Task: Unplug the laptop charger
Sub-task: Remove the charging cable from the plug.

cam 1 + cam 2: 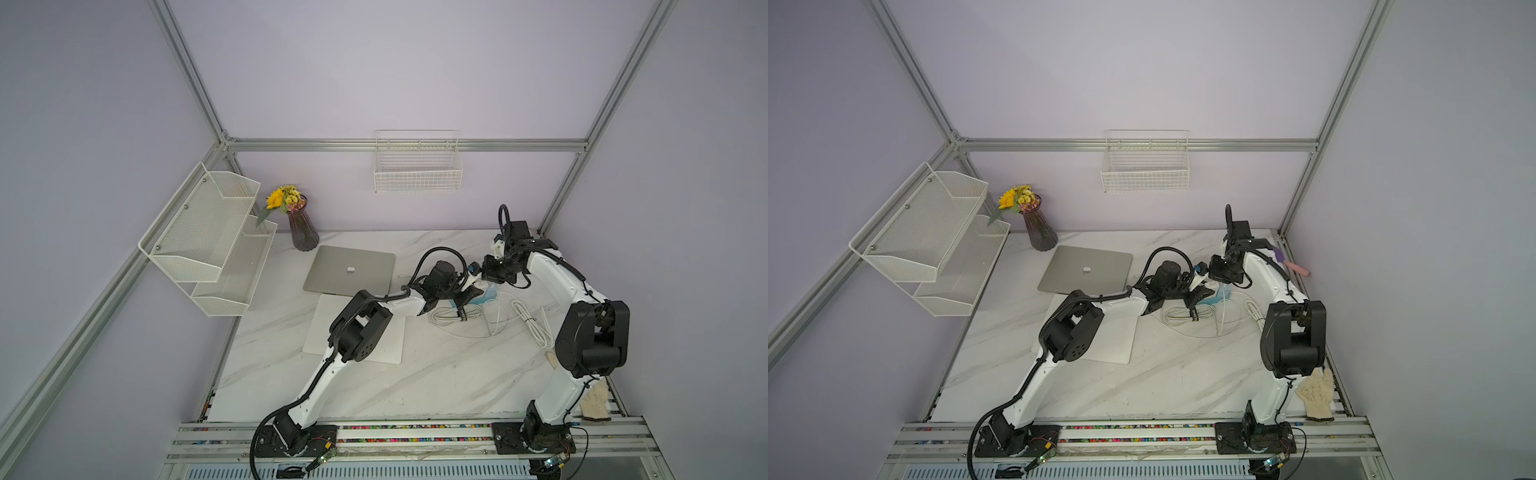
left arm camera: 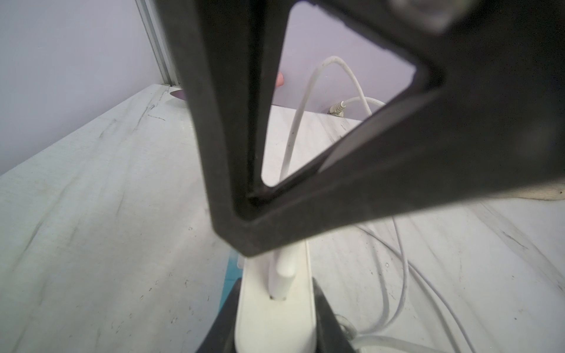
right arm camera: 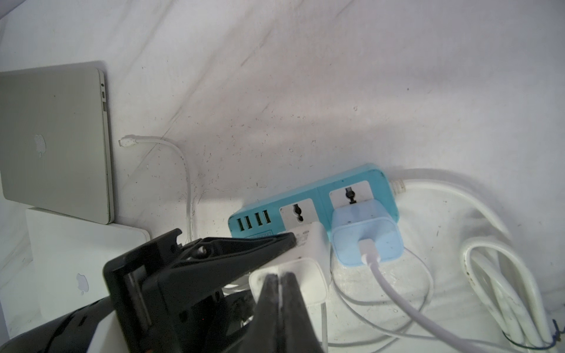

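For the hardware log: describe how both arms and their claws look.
The left arm and right arm have white link shells, bulky black joint housings and black base plates. Black corrugated cable conduit runs along each. The left claw and right claw are matte black with tapering, wedge-shaped fingers. No markings are legible.

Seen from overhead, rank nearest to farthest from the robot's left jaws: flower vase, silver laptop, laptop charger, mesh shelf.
1. laptop charger, held by the left gripper
2. silver laptop, to its left
3. flower vase, back left
4. mesh shelf, left wall
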